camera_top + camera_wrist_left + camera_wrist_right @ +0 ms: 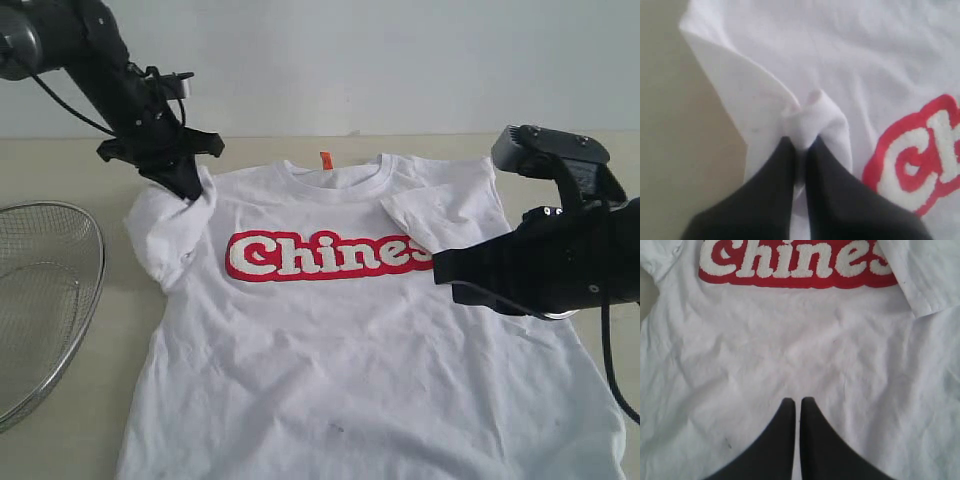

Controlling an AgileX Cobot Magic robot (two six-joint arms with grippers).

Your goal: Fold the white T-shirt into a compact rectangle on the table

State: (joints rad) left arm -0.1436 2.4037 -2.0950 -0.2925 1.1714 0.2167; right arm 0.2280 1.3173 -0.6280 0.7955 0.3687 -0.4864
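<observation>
Left wrist view shows the left gripper pressed together on a bunched fold of the shirt, white cloth pinched between the dark fingers beside the red lettering. Right wrist view shows the right gripper with its jaws pressed together and nothing between them, tips over the plain chest cloth below the lettering; whether they touch the cloth I cannot tell. Exterior view places the shirt front up on the table, with the left gripper at the left sleeve and the right gripper by the end of the lettering. A wire basket stands left of the shirt, not touching it. Only the exterior view shows the basket and the orange tag. The right sleeve lies folded onto the chest.
</observation>
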